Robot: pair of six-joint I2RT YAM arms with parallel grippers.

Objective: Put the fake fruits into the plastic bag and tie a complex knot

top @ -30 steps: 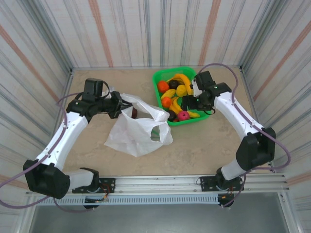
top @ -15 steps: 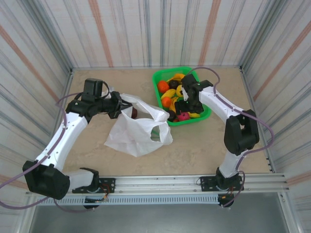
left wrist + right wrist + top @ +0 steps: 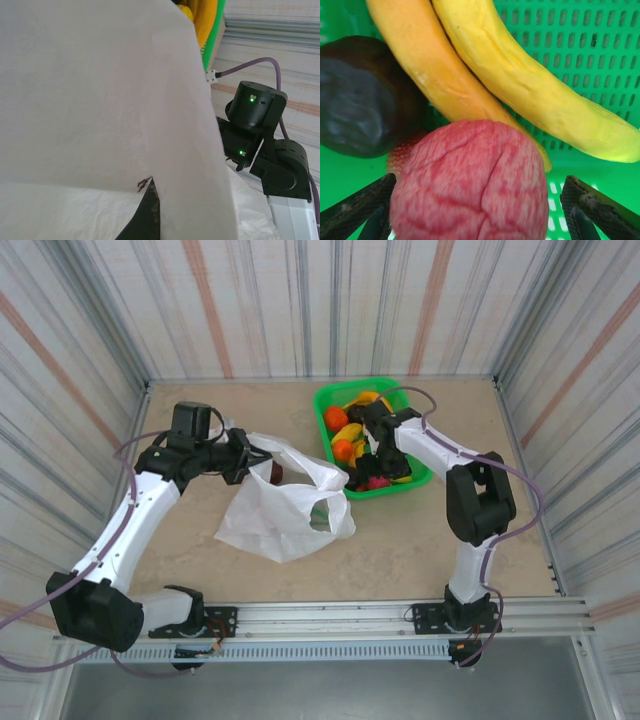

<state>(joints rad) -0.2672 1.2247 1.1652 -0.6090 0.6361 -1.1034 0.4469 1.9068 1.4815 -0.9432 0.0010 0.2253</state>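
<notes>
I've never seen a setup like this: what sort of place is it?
Probably a robot lab test cell: striped panels box in a small table, two robot arms are bolted to a rail at its edge, and the props are fake fruits in a green basket.

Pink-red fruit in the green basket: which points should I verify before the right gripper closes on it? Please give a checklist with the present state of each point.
1. Right gripper open, with one finger on each side of the pink-red fruit: ok.
2. Neighbours clear of the fingers: cannot tell. The dark maroon fruit lies close to one finger, and the orange banana lies just behind the target.
3. Fingers low enough on the fruit for a firm grip: cannot tell.
4. Left gripper shut on the plastic bag: ok.
5. Bag mouth open on the side facing the green basket: ok in the top view.
</notes>
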